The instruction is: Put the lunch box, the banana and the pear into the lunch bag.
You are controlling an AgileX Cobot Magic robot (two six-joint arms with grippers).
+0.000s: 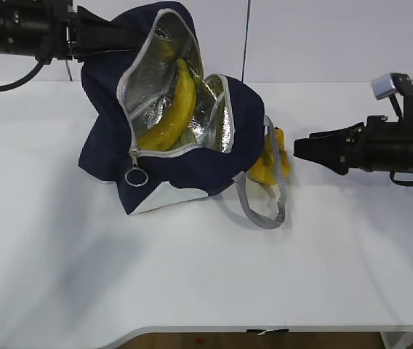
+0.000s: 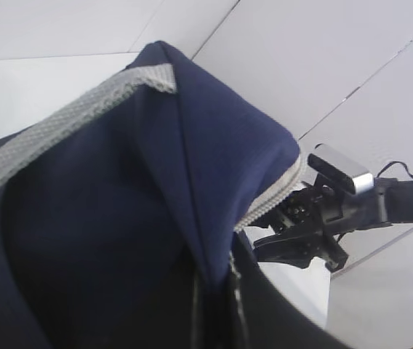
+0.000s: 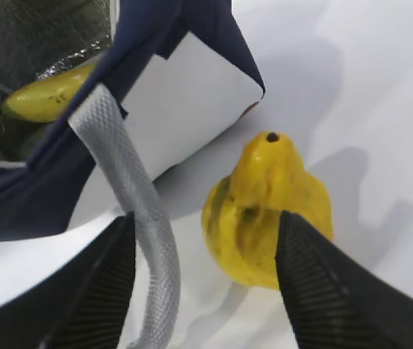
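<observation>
The navy lunch bag (image 1: 181,163) stands on the table with its foil-lined mouth gaping. My left gripper (image 1: 135,36) is shut on the bag's raised top flap, and blue fabric (image 2: 119,218) fills the left wrist view around that gripper (image 2: 214,291). The banana (image 1: 176,113) leans inside the bag; its end (image 3: 46,98) also shows from the right wrist. On the table against the bag's right side lies the pear (image 1: 268,163). My right gripper (image 1: 297,149) is open just right of it. The pear (image 3: 265,207) sits by the right finger (image 3: 323,291). The lunch box is hidden.
The bag's loose grey webbing handle (image 1: 265,211) loops onto the table beside the pear. A metal ring pull (image 1: 136,177) hangs on the bag's front. The white table (image 1: 206,276) stretches toward its front edge.
</observation>
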